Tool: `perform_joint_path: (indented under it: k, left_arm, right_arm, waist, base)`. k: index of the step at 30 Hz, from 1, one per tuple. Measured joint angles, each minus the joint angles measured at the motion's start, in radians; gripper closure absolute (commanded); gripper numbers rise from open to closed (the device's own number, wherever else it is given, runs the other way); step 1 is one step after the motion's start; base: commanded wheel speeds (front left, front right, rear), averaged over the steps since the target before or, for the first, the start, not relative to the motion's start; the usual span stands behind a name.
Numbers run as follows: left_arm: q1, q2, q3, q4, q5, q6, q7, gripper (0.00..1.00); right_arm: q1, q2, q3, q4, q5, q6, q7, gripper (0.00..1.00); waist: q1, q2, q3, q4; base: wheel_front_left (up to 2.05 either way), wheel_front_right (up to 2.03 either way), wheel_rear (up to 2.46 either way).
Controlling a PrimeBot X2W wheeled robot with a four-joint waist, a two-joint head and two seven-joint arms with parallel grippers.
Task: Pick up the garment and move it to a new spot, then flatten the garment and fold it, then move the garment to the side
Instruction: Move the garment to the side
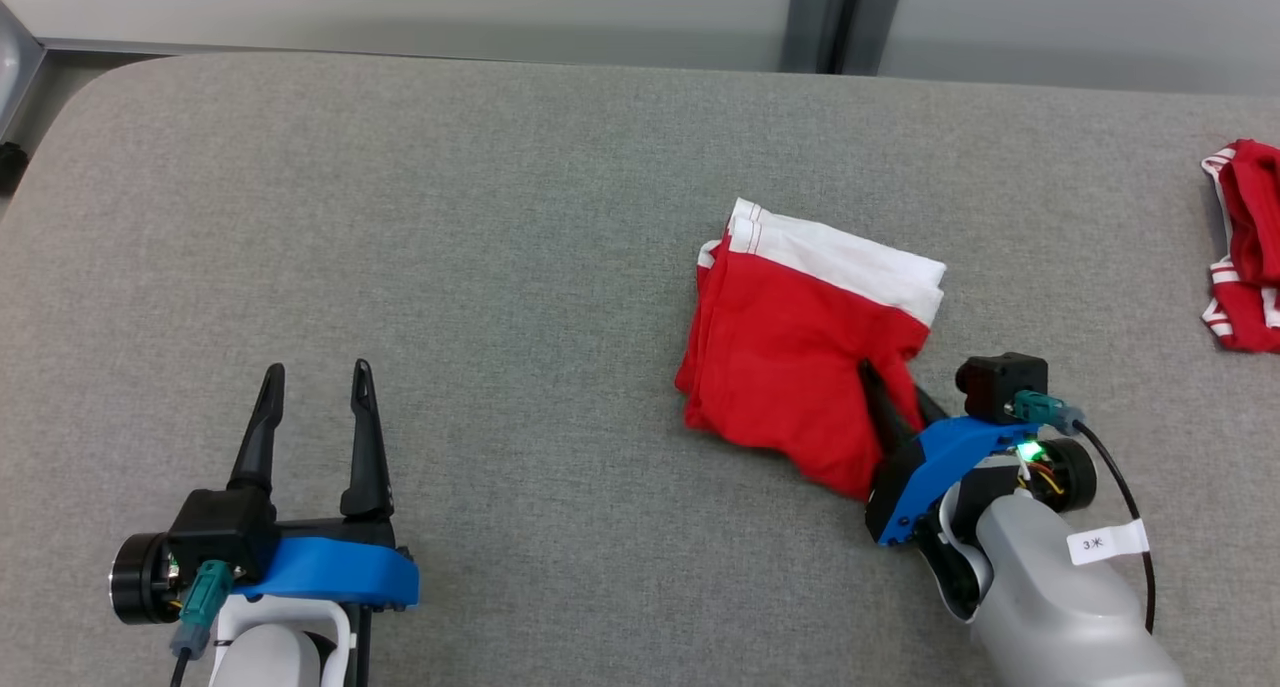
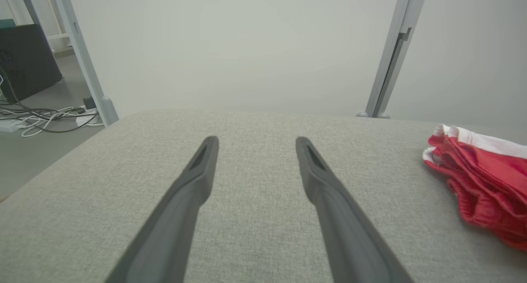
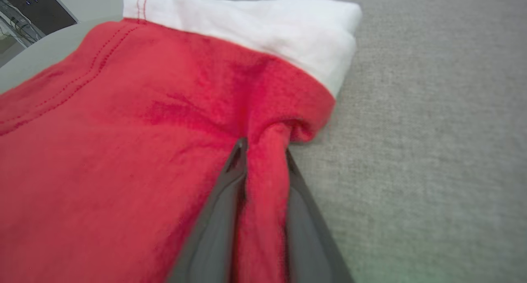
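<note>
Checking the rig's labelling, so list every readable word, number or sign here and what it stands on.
"3米": on the white tag hanging at the right arm.
The garment carries no print or label that I can see.
Nothing else here is readable.

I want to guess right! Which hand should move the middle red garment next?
The right hand: it pinches a fold of the red garment. The left hand sits open, apart from it.

Garment (image 1: pixel 790 367): red fabric, broad white waistband with red stitching. Folded in layers, flat on grey table (image 1: pixel 400 217), right of its centre; waistband toward table's far edge, near-right corner bunched into ridge.
</note>
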Motion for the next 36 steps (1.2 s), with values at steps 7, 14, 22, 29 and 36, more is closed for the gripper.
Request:
perform_joint_path:
  k: [7, 14, 22, 29, 36]
  left_arm:
    - [0.0, -0.001, 0.0, -0.006, -0.003, 0.0, 0.0, 0.0]
    - [-0.031, -0.002, -0.004, -0.041, -0.002, -0.007, 0.0, 0.0]
    - [-0.12, -0.002, -0.024, -0.116, 0.012, -0.017, 0.0, 0.0]
    - [-0.169, 0.022, -0.029, -0.203, 0.046, -0.018, 0.0, 0.0]
    - [-0.169, 0.065, -0.028, -0.279, 0.07, -0.016, 0.005, 0.0]
  right_arm:
    - [-0.045, -0.061, 0.049, 0.002, -0.094, 0.002, -0.029, 1.0]
    - [-0.128, -0.193, 0.139, -0.086, -0.162, 0.0, -0.033, 1.0]
    - [-0.295, -0.402, 0.252, -0.175, -0.143, 0.0, -0.019, 1.0]
    - [-0.397, -0.575, 0.313, -0.28, -0.059, 0.001, 0.008, 1.0]
    - [-0.439, -0.706, 0.309, -0.343, 0.055, 0.001, 0.053, 1.0]
  waist:
    - [0.0001, 0.0001, 0.02, -0.027]
    - [0.0001, 0.0, 0.057, -0.065]
    - [0.0002, 0.0001, 0.183, -0.136]
    - [0.0004, 0.0002, 0.298, -0.238]
    - [0.0002, 0.0002, 0.345, -0.331]
  base:
    - [0.0, 0.0, 0.0]
    - [0.0, 0.0, 0.0]
    - [0.0, 0.0, 0.0]
    - [0.0, 0.0, 0.0]
    - [0.0, 0.0, 0.0]
